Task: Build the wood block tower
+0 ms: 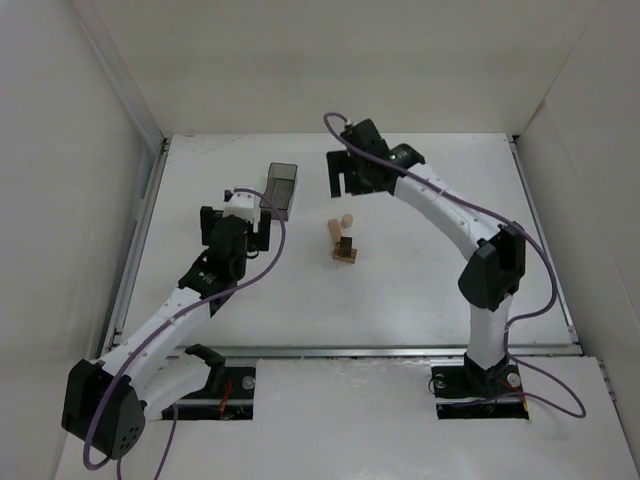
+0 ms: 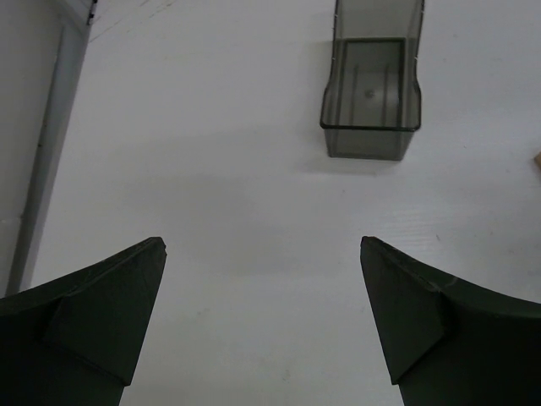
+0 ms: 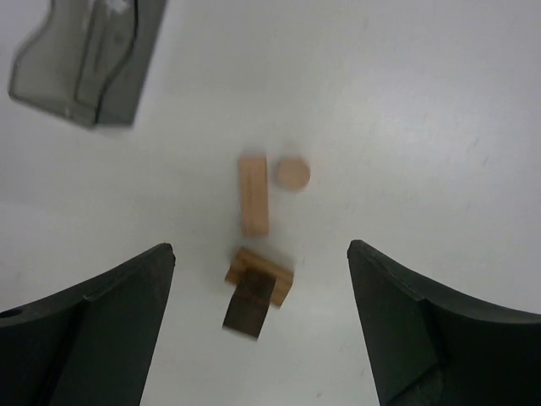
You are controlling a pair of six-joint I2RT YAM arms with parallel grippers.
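Note:
The wood block tower [image 1: 346, 250] stands mid-table: a dark brown block [image 3: 249, 303] rests on a light-tan block [image 3: 279, 277] laid crosswise under it. A second tan block [image 3: 254, 194] lies flat just beyond, with a small round tan piece [image 3: 292, 174] beside it. My right gripper [image 3: 260, 248] hangs above the tower, open, touching no block; from above the right gripper [image 1: 347, 188] sits just behind the blocks. My left gripper [image 2: 262, 241] is open over bare table, left of the blocks [image 1: 238, 212].
A dark translucent grey bin [image 1: 281, 190] lies at the back between the two grippers; the bin [image 2: 372, 93] looks hollow in the left wrist view. White walls enclose the table on three sides.

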